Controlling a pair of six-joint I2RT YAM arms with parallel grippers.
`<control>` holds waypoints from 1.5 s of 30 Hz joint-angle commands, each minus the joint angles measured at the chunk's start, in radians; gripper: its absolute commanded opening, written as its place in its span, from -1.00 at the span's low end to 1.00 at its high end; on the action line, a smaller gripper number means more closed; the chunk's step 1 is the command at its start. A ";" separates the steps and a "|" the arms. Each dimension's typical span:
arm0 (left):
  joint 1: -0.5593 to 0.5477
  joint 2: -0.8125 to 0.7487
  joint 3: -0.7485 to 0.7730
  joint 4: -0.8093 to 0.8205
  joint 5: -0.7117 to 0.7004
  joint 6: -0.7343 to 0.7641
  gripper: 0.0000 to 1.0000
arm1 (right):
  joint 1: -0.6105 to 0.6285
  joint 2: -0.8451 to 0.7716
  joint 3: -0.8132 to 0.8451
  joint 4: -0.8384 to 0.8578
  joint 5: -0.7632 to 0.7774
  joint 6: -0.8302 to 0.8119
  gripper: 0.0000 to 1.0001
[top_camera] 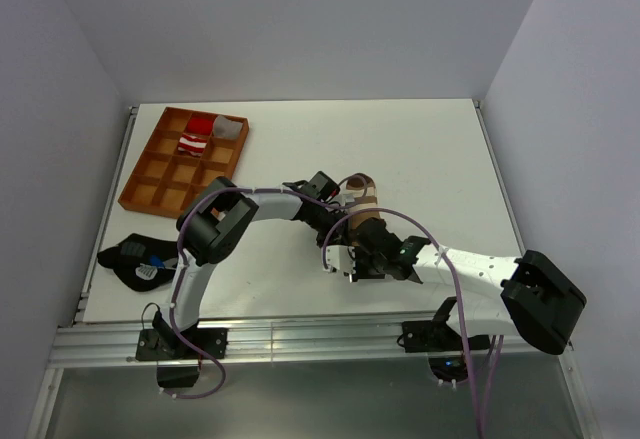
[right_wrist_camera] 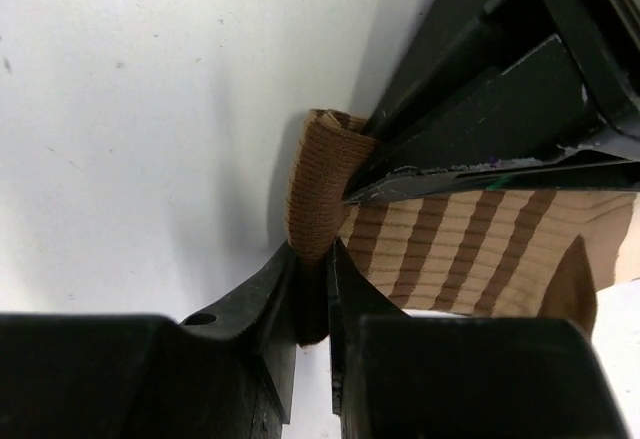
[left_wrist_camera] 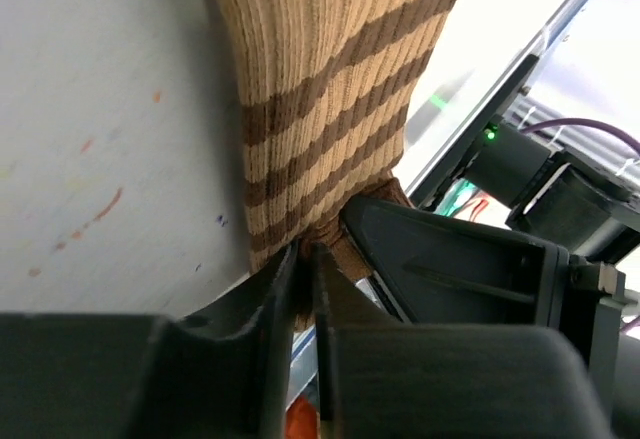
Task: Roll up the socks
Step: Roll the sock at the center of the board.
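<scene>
The brown-and-tan striped sock lies mid-table between both grippers. In the left wrist view the sock stretches away from my left gripper, which is shut on its dark brown end. In the right wrist view my right gripper is shut on the folded brown cuff of the sock, with the left gripper's fingers pinching the same sock just above. The red-and-white sock lies in the orange tray at the far left.
A grey piece lies in the tray beside the red-and-white sock. A black lump with a blue spot lies at the table's near left edge. The two arms cross close together at mid-table.
</scene>
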 commanded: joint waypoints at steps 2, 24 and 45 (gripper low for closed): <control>0.020 -0.038 -0.114 0.041 -0.135 -0.079 -0.50 | -0.032 -0.036 -0.016 -0.017 -0.050 0.027 -0.74; 0.052 -0.402 -0.465 0.522 -0.544 -0.282 -0.31 | -0.477 0.515 0.528 -0.695 -0.639 -0.211 -0.75; -0.107 -0.388 -0.630 1.130 -0.574 0.066 -0.16 | -0.534 0.844 0.775 -0.792 -0.627 -0.018 -0.74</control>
